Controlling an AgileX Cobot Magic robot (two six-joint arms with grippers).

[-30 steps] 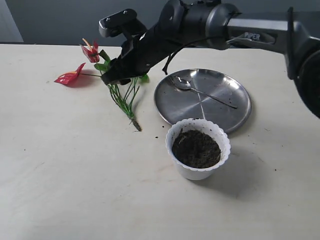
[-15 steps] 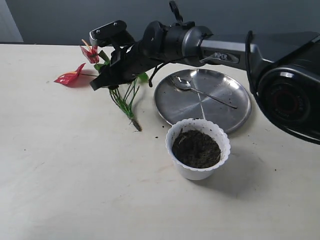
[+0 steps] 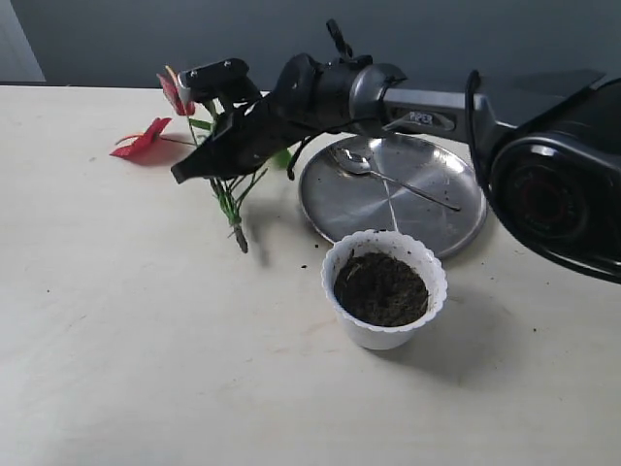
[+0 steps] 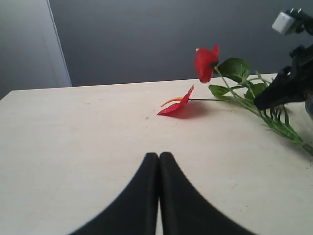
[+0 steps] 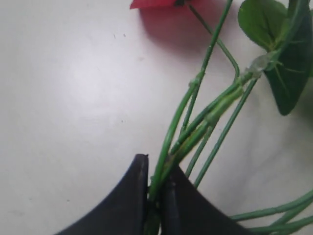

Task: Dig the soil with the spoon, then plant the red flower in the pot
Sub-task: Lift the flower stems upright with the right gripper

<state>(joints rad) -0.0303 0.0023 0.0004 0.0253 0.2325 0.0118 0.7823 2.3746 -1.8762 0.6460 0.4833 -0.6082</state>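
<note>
My right gripper [image 3: 199, 165] reaches across to the left and is shut on the green stems of the red flower [image 3: 229, 199], which is tilted close to the table. One bloom [image 3: 144, 139] is still low by the table and the other [image 3: 176, 92] stands higher. The right wrist view has the stems [image 5: 195, 122] pinched between the fingers of that gripper [image 5: 155, 178]. The white pot [image 3: 427, 267] holds dark soil [image 3: 380, 288]. The spoon [image 3: 374, 170] lies on the steel plate. My left gripper [image 4: 159, 157] is shut and empty, high over bare table, facing the flower [image 4: 205, 61].
The round steel plate [image 3: 441, 209] sits just behind the pot, to the right of the flower. A few soil crumbs [image 3: 303, 262] lie left of the pot. A grey wall runs behind the far table edge [image 4: 122, 84].
The right gripper has closed on the stems. The stem end has swung left over the table, and the upper bloom has risen.
</note>
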